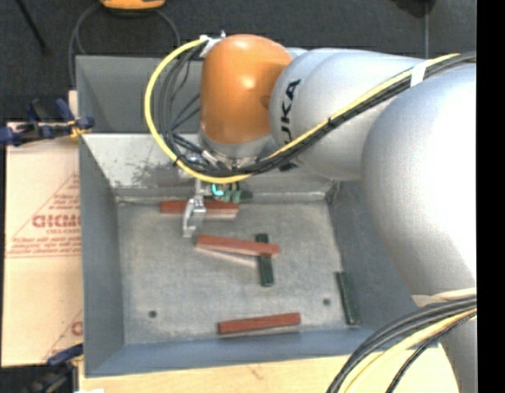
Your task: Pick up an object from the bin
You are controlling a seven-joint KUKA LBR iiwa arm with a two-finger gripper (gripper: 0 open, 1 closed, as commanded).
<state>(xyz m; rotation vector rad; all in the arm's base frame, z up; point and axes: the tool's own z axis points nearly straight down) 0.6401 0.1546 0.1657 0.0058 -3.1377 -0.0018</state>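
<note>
My gripper (pixel 195 218) is down at the far wall of the bin (pixel 101 244), right over a reddish-brown stick (pixel 172 207) lying along that wall. Clamped or loose, I can't tell. Just in front of me, another brown stick (pixel 236 246) meets a dark green stick (pixel 266 268).

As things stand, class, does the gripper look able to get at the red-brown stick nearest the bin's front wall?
Probably yes: the red-brown stick lies alone on the bin floor with nothing over it. The gripper hangs by the far wall.
</note>
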